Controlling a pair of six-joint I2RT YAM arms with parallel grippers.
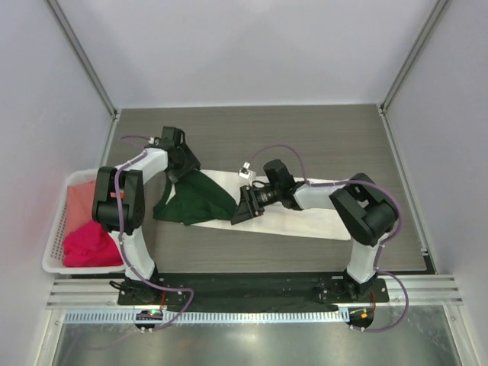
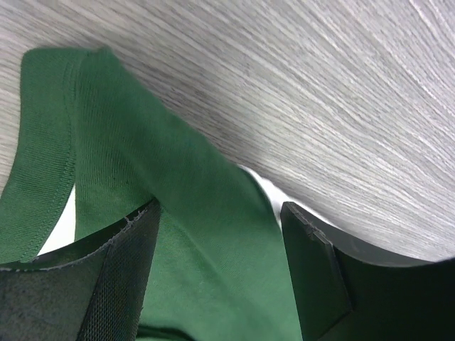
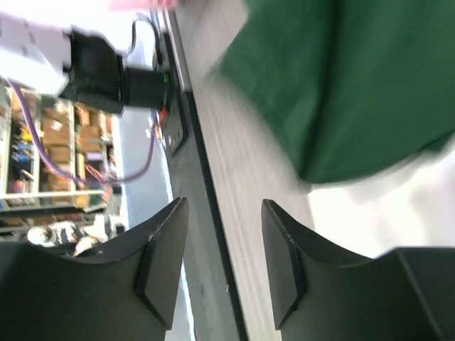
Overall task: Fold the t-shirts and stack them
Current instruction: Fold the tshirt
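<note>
Straddling soft green t-shirt [image 2: 178, 177] on grey wood-grain table [image 2: 320, 85], left pincer [image 2: 220, 209] spread, right pincer [image 3: 224, 206] spread too

I work over a grey wood-grain table [image 1: 305, 137] under even light. Plain white walls [image 1: 252, 46] enclose three sides, joined by aluminium corner posts [image 1: 80, 53]. A metal rail [image 1: 252, 293] runs along the near edge. Beyond that edge my right wrist view shows blurred shelving [image 3: 35, 142] holding boxes.

I work in a robotics lab cell: white panels [image 1: 252, 46] on aluminium struts [image 1: 80, 53] wall my table [image 1: 320, 137]. Cluttered storage shelves [image 3: 39, 142] stand beyond its near edge.
</note>
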